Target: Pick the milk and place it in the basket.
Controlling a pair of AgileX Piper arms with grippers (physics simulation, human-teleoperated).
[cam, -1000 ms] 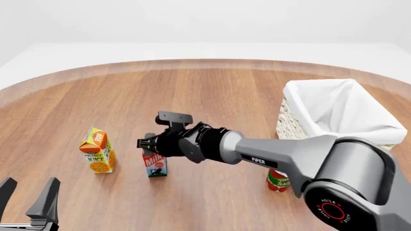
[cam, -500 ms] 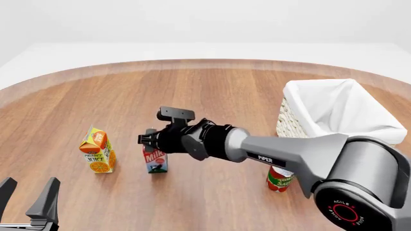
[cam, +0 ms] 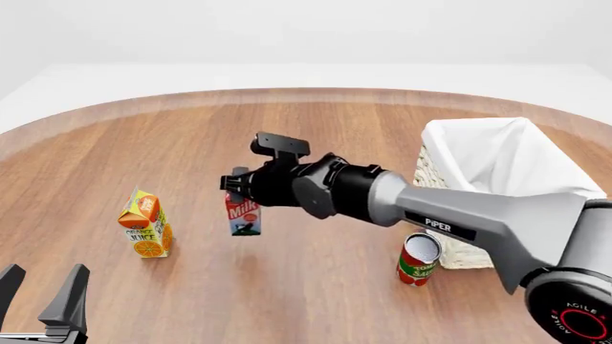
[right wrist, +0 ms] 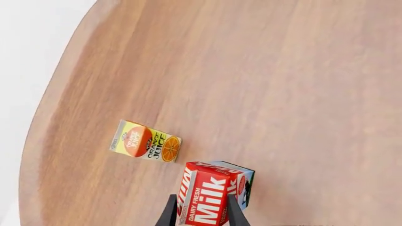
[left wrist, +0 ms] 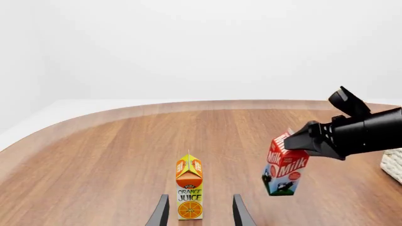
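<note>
The milk (cam: 244,214) hangs slightly tilted above the table (cam: 316,136), red gable up, blue-and-white base down, clamped in the right gripper (cam: 239,188) fingers; left gripper (cam: 43,295) fingers spread apart.

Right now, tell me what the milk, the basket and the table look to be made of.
The milk: printed paperboard by its look, with a folded gable top and a matte finish. The basket: white woven wicker, weave showing on its side wall, lined with creased white cloth. The table: wood or wood-look veneer, plank grain with a soft sheen; as a render, uncertain.
</note>
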